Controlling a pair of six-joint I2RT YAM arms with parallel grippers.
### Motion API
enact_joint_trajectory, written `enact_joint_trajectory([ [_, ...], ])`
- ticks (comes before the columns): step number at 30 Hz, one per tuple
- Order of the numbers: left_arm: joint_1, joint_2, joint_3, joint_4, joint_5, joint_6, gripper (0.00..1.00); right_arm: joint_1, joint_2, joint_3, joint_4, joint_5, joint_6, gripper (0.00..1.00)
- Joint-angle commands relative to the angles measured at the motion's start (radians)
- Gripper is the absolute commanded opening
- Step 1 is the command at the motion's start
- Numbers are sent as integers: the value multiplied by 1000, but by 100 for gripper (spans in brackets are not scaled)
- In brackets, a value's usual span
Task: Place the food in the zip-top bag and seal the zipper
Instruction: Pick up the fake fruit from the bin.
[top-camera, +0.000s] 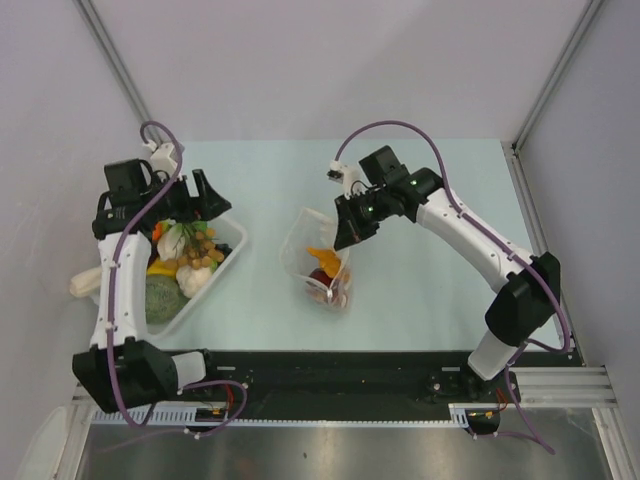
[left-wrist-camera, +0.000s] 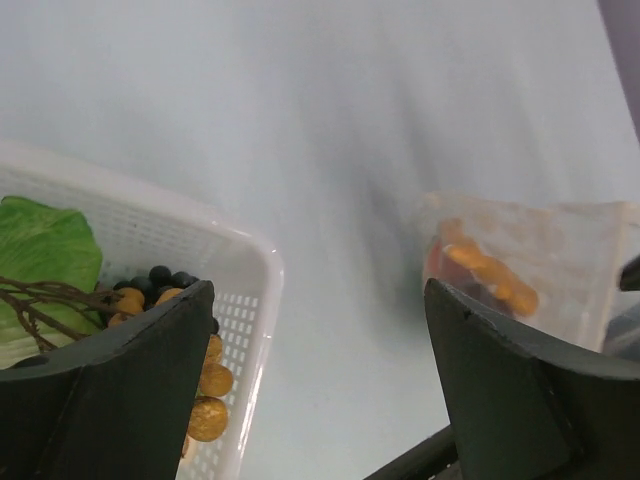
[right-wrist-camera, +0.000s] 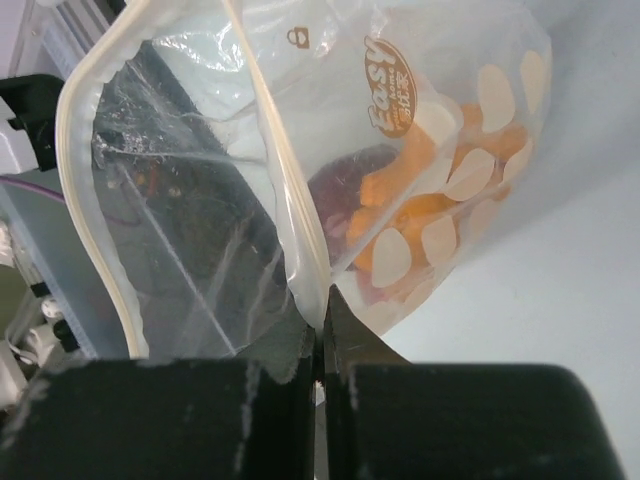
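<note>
The clear dotted zip-top bag (top-camera: 322, 262) stands on the table's middle, its mouth open. Orange, red and dark purple toy food (top-camera: 325, 270) lies inside it, also seen in the right wrist view (right-wrist-camera: 400, 215). My right gripper (top-camera: 347, 232) is shut on the bag's whitish zipper (right-wrist-camera: 290, 230) at its right side and holds the mouth up. My left gripper (top-camera: 205, 195) is open and empty above the white basket (top-camera: 232, 245), which holds more food (top-camera: 185, 262). The bag also shows in the left wrist view (left-wrist-camera: 520, 275).
The basket's rim (left-wrist-camera: 255, 300) lies under the left fingers (left-wrist-camera: 130, 390), with yellow berries (left-wrist-camera: 210, 395), dark berries and a green leaf (left-wrist-camera: 40, 250) inside. A pale object (top-camera: 84, 284) lies left of the basket. Grey walls and rails border the table.
</note>
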Motion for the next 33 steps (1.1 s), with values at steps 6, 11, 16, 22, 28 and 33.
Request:
enact_joint_trajectory([
  [6,23,114,81,69,-386,-32,89,-65,-95,40,-24,73,109,0],
  [11,69,209,136,28,-554,-14,94,-88,29,126,-14,34,113,0],
  [16,123,291,151,23,-608,-6,100,-136,112,155,4,14,156,0],
  [22,157,367,148,21,-678,31,100,-163,158,198,16,-5,179,0],
  [28,169,374,101,72,-734,65,100,-160,198,232,28,-25,184,0],
  [33,169,332,112,60,-620,103,100,-160,232,276,19,-27,178,0],
])
